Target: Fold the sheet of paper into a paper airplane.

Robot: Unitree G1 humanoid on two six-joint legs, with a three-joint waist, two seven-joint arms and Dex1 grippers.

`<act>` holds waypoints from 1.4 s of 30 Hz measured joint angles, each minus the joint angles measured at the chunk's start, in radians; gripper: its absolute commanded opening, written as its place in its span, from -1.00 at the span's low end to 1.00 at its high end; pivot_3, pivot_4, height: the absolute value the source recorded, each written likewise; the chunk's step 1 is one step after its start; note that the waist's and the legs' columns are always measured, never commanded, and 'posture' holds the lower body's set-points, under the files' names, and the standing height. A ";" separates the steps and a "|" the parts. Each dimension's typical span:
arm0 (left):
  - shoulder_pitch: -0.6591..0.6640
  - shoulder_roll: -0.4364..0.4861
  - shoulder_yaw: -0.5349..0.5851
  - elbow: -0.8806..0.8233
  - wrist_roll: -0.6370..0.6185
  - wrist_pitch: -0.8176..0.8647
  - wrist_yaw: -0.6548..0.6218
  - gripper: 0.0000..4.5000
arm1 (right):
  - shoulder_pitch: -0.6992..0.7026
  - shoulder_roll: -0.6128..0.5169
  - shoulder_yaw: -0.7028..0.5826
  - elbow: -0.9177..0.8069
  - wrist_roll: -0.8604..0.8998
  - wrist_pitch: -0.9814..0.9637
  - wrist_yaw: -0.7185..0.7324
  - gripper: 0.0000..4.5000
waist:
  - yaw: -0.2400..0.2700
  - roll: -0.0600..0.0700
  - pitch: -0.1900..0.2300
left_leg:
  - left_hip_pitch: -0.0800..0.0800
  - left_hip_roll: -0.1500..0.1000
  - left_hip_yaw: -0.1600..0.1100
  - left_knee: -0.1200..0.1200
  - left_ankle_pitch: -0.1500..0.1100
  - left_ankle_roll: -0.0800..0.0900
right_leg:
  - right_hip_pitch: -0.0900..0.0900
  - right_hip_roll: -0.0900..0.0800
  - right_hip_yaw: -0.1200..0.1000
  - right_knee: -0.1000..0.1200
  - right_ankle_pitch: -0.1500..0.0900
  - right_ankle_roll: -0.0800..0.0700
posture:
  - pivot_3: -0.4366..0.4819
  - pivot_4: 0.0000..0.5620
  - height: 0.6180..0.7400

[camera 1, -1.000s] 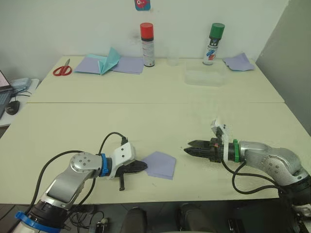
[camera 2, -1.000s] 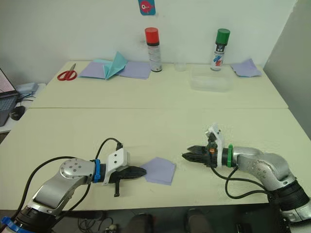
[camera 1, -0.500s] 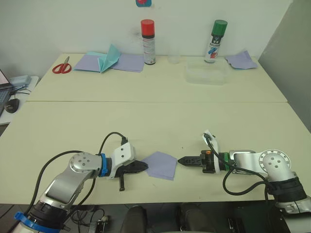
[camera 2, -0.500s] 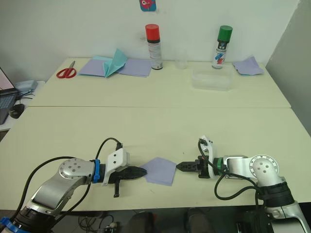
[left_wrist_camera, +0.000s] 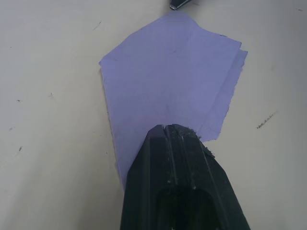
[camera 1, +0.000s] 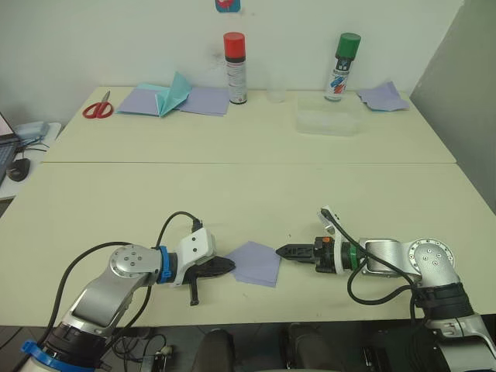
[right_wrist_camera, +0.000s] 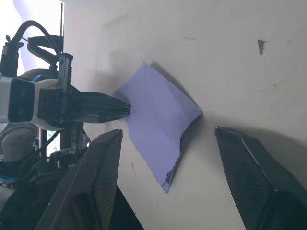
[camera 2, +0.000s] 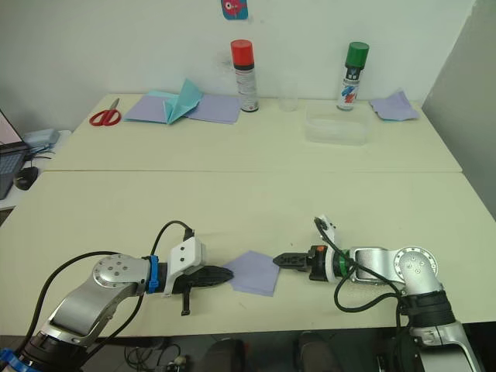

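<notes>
Paper (camera 1: pixel 258 263) lying flat on the bench (camera 1: pixel 256 194) near its front edge, between the two grippers, already creased and doubled along one side. Left gripper (camera 1: pixel 225 266) with fingers closed, tips pressed on the near edge, probably pinning it against sliding. Right gripper (camera 2: pixel 280 259) at the opposite corner, fingers spread wide in the wrist view, holding nothing, seemingly lined up to catch that corner for the next fold. Not yet a plane.

Head stereo overhead — close wrist views
</notes>
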 measured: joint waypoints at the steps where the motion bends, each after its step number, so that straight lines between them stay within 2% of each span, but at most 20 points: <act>1: 0.000 0.000 0.000 0.000 0.000 0.000 0.000 -1.00 | 0.000 0.003 0.000 0.007 0.019 -0.005 -0.017 0.47 | 0.000 0.000 0.000 | 0.000 0.000 0.000 0.000 0.000 0.000 | 0.000 0.000 0.000 0.000 0.000 0.000 | -0.05 -0.47 1.00; 11: 0.000 0.000 -0.002 -0.003 0.000 0.000 0.004 -1.00 | 0.004 -0.020 0.069 0.023 0.211 -0.075 -0.156 0.47 | -0.003 0.000 0.000 | -0.001 0.000 0.000 0.000 0.000 0.000 | 0.000 0.000 0.001 0.000 0.000 0.000 | -0.05 -0.47 1.00; 23: -0.001 -0.001 -0.005 0.000 0.000 -0.001 0.004 -1.00 | 0.003 -0.002 0.104 0.026 0.224 -0.123 -0.164 0.47 | -0.006 0.000 0.000 | 0.000 0.001 0.000 0.000 0.000 0.000 | 0.000 0.000 0.001 0.000 0.000 0.000 | -0.05 -0.47 1.00; 35: -0.005 -0.003 -0.008 0.007 0.001 0.003 0.007 -1.00 | -0.037 0.095 0.096 0.094 0.060 -0.119 -0.048 0.47 | -0.006 0.002 -0.002 | 0.001 0.004 0.000 0.000 0.000 0.000 | 0.000 0.000 0.001 0.000 0.000 0.000 | -0.05 -0.47 1.00; 42: -0.013 -0.007 -0.009 0.011 0.001 0.011 0.006 -1.00 | -0.056 0.123 0.095 0.089 -0.123 -0.096 0.118 0.47 | -0.006 0.004 -0.003 | 0.001 0.004 0.000 0.000 0.000 0.000 | 0.000 0.000 0.001 0.000 -0.001 -0.002 | -0.05 -0.47 1.00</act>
